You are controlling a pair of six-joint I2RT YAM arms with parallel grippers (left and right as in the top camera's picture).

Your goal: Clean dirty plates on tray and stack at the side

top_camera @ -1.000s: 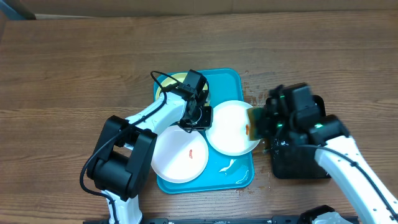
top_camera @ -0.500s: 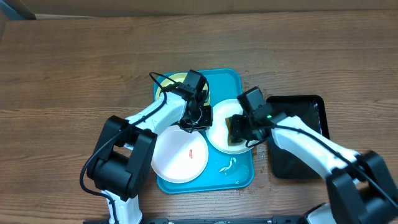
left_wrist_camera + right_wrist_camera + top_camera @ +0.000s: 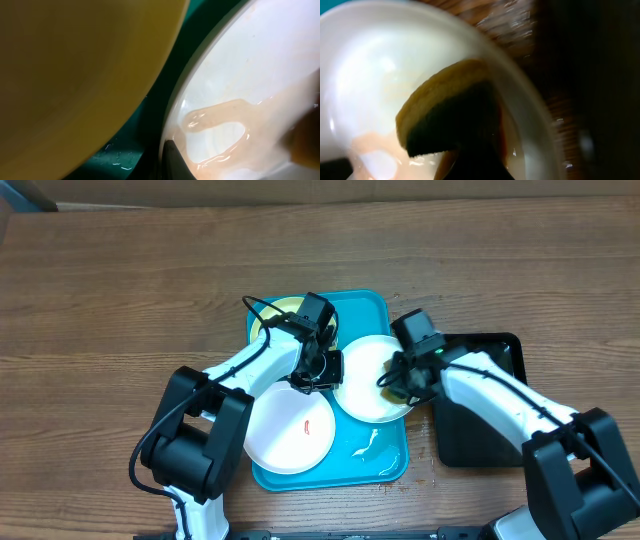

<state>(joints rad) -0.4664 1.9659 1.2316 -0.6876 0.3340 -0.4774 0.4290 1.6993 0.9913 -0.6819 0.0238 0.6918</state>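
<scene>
The turquoise tray [image 3: 372, 308] holds three plates. A pale yellow-green plate [image 3: 281, 307] lies at its back left and fills the left part of the left wrist view [image 3: 75, 65]. A white plate with a red smear [image 3: 290, 435] overhangs the tray's front left. A second white plate [image 3: 358, 395] lies at the right, wet with pinkish liquid [image 3: 215, 130]. My left gripper [image 3: 322, 372] is shut on this plate's left rim [image 3: 172, 160]. My right gripper [image 3: 402, 383] is shut on a yellow and dark sponge [image 3: 445, 107], which presses on the plate's right side [image 3: 370, 75].
A smaller black tray [image 3: 485, 415] stands right of the turquoise tray, under my right arm. Small puddles of water [image 3: 365, 445] lie on the turquoise tray's front right. Bare wooden table [image 3: 120, 290] surrounds both trays.
My right gripper lowered the sponge onto the right white plate, then slid it toward the plate's right edge. The left arm has not moved.
</scene>
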